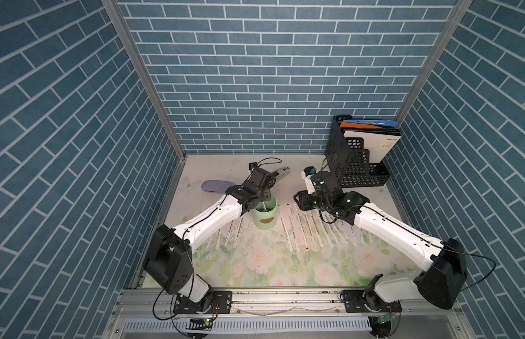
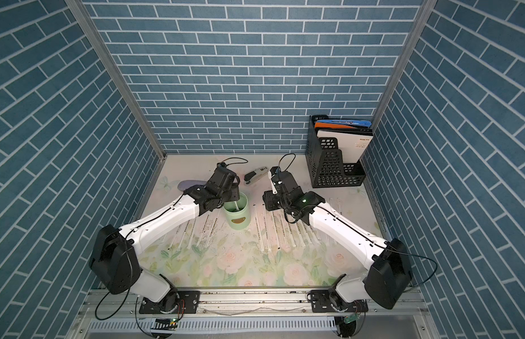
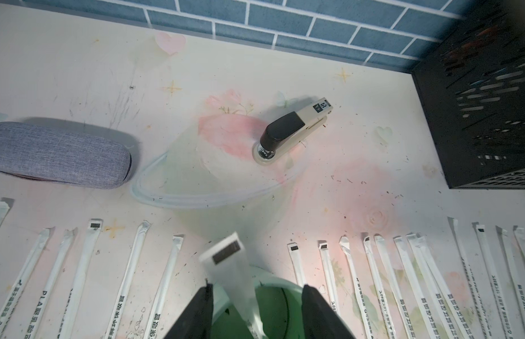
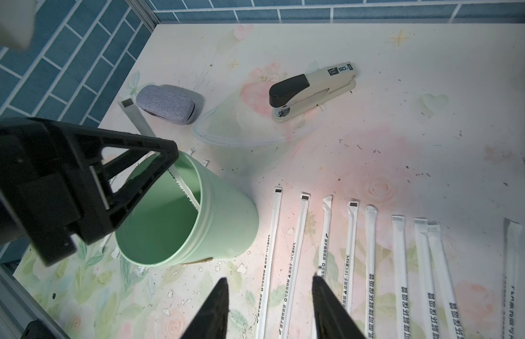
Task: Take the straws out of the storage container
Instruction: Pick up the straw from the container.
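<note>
The storage container (image 1: 264,215) is a mint-green cup standing upright mid-table. One straw (image 3: 226,258) still leans inside it, its black-marked end sticking above the rim. My left gripper (image 3: 258,287) hangs over the cup's mouth (image 3: 273,293), open, with that straw between its fingers and close to one finger, not pinched. Several more straws (image 1: 314,232) lie side by side on the table to the right of the cup, and another row (image 1: 235,232) lies to its left. My right gripper (image 4: 270,278) is open and empty, just above the right-hand row (image 4: 369,264).
A beige and black stapler (image 3: 290,129) and a grey fabric case (image 3: 59,154) lie behind the cup. A black perforated file holder (image 1: 355,164) with folders stands at the back right corner. Blue brick walls close in three sides.
</note>
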Robot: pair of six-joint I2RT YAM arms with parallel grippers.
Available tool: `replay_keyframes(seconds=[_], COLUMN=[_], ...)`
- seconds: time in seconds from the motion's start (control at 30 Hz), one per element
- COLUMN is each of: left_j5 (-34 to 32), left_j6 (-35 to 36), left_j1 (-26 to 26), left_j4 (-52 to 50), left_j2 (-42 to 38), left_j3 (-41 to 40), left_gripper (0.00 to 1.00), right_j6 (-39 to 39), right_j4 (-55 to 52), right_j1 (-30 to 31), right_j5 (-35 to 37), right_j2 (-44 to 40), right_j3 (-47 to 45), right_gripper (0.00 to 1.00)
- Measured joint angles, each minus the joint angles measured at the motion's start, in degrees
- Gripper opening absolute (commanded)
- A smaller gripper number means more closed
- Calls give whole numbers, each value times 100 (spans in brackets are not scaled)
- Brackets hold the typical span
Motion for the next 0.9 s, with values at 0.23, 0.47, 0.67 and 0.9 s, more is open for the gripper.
replay_keyframes(seconds=[0.23, 0.47, 0.67, 0.9], left_j5=[-79, -72, -70, -72], left_j6=[26, 50, 87, 155], left_j1=[0, 0, -2, -4], left_j4=[94, 144, 127, 107], left_j2=[186, 247, 247, 245], left_j3=[98, 157, 203, 428], left_gripper=[41, 23, 9, 0], right_j6=[-2, 0, 0, 0], right_j4=[-76, -81, -79, -79], right_j1=[-2, -4, -4, -7], right_j5=[24, 39, 39, 39], right_j2=[0, 0, 0, 9], right_j3=[0, 0, 0, 0], right_gripper=[46, 46, 46, 46])
